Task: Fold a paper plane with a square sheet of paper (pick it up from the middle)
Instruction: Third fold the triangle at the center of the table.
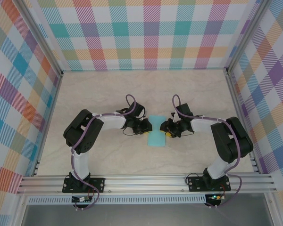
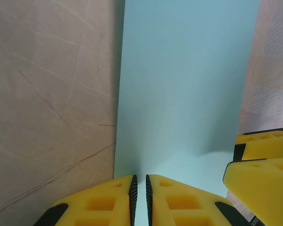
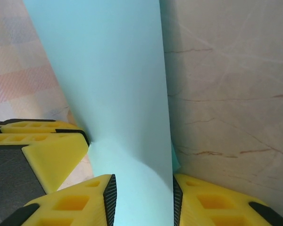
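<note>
Left gripper (image 2: 140,184): jaws all but closed and pinching the square sheet of paper (image 2: 184,94). A thin strip of turquoise runs down into the slit between the yellow fingers (image 2: 104,202). The sheet rises in a soft curve toward that pinch. One long edge throws a dark band of shadow on the marbled table (image 2: 52,103).

From the top camera, the left arm reaches in from the left side with its wrist bent toward the table's middle and its tips at the sheet's left edge.

The sheet is about mid-table, slightly closer to the near edge than the far edge and well apart from both side edges, directly between the two grippers. From above it reads as a plain rectangle, longer toward the far edge than it is wide. Cannot tell whether it rests on the table or hangs just off it.

Right gripper (image 3: 142,183): jaws stand partly apart, and turquoise fills the whole gap from pad to pad. One side of the sheet passes behind a yellow finger (image 3: 70,202). A sliver of a second turquoise layer shows just beside the other finger (image 3: 212,202). Cannot tell whether the pads clamp the sheet or only straddle it. The right tips meet the sheet's right edge, opposite the left gripper and near it.
</note>
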Available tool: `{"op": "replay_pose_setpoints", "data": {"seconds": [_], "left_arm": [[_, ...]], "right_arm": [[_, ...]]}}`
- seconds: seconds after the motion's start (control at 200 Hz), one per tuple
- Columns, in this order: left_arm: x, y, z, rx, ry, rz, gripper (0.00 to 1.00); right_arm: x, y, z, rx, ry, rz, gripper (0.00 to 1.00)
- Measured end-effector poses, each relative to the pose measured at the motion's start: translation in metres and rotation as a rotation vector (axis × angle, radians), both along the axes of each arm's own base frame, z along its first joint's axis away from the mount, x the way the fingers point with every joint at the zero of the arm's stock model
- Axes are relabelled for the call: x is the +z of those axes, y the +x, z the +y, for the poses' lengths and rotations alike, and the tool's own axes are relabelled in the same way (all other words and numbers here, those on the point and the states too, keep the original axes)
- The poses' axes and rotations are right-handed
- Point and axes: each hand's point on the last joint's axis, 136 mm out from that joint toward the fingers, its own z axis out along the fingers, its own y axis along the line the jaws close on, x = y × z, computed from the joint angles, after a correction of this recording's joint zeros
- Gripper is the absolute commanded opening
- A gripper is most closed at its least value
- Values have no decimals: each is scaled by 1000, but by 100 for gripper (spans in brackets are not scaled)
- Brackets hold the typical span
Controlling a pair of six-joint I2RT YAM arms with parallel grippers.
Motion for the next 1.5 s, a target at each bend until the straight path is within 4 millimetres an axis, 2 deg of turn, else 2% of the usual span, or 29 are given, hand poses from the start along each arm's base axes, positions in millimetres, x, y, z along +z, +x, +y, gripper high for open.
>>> {"op": "replay_pose_setpoints", "data": {"seconds": [0.225,0.36,0.54,0.645,0.715,0.865,0.975,1.09,1.24,1.5], "left_arm": [[2,0,-1,-17,-4,-13,21],[8,-4,4,-49,15,-65,29],[41,-22,8,-146,40,-203,45],[63,-38,-2,-242,55,-314,51],[68,-54,-11,-322,89,-382,54],[58,-95,-27,-501,181,-446,57],[49,-108,-35,-583,247,-490,58],[37,-109,-42,-631,325,-538,59],[24,-106,-42,-653,422,-586,59],[25,-90,-36,-613,529,-673,55]], "right_arm": [[-3,-5,-5,8,-30,12,21],[-4,-6,-5,9,-31,18,14],[1,-5,-4,7,-18,12,12],[4,-6,-2,5,-4,17,12],[4,-6,-2,5,4,24,12],[5,-7,-1,4,9,31,12],[9,-4,0,5,14,27,12],[11,-3,1,7,19,24,12],[11,-4,2,9,22,29,12],[11,-5,2,12,26,34,13]]}}
